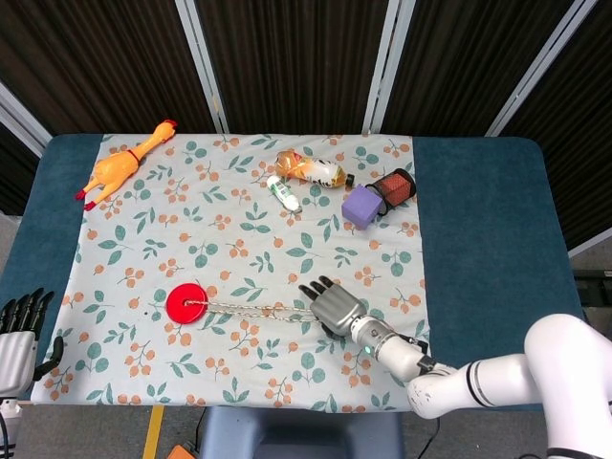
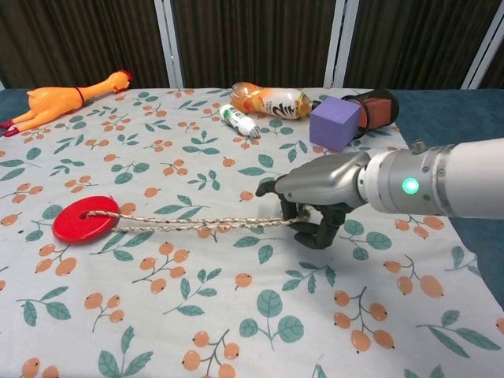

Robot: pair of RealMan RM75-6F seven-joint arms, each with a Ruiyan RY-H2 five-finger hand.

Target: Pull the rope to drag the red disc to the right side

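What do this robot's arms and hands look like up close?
The right robot hand has a silver-grey metallic back and dark fingers. Its wrist is a silver cylinder with a green light, joined to a glossy white arm. The left robot hand looks pale grey with black fingers.

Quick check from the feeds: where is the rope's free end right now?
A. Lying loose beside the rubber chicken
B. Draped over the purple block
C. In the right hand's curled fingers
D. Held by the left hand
C: in the chest view the rope runs from the red disc straight into the right hand, whose fingers curl around its end.
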